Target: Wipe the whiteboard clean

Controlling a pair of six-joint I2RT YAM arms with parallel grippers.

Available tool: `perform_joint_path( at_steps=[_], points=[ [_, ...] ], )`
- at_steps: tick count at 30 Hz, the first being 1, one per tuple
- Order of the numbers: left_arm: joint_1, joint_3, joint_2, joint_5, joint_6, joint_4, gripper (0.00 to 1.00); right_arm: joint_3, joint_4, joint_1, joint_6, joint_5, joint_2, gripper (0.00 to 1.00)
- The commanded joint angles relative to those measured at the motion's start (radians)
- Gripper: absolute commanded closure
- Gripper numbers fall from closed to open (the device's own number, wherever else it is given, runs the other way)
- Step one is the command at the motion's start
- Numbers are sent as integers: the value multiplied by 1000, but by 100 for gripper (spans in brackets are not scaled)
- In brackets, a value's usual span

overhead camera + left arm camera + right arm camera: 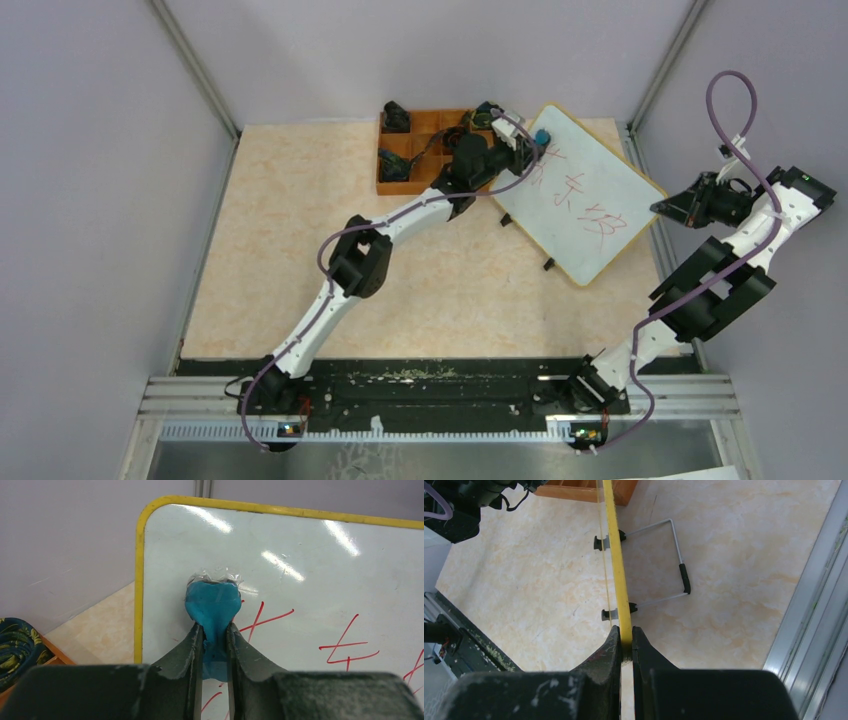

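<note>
The whiteboard (pixel 590 205) lies tilted at the back right of the table, yellow-framed and bearing red handwritten marks (pixel 585 200). My left gripper (pixel 530 140) is shut on a blue soft eraser (pixel 541 136) at the board's far corner. In the left wrist view the eraser (pixel 212 602) pokes out between the fingers (pixel 190 650) of the left gripper (pixel 214 626) and rests on the white surface (pixel 310 545) near the red strokes (pixel 345 647). My right gripper (pixel 665 208) is shut on the board's right edge. In the right wrist view it (pixel 625 632) pinches the yellow frame (pixel 616 555).
An orange compartment tray (pixel 420 150) with dark items stands just left of the board, under the left forearm. A wire stand with black feet (pixel 676 560) sticks out beneath the board. The right wall rail (pixel 814 595) runs close behind the right arm.
</note>
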Motion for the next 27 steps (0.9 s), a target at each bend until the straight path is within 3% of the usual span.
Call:
perform_joint_path(
  at_steps=[1,15,27],
  points=[
    [-31,53,26,31,-17,23,99,-29,-17,-33,-71,91,-18,100],
    [-102,77,24,19,-16,11,98,-38,-17,-33,-67,86,-41,100],
    [35,45,30,-55,-23,-85,98,-57,-16,-33,-80,92,-58,100]
  ],
)
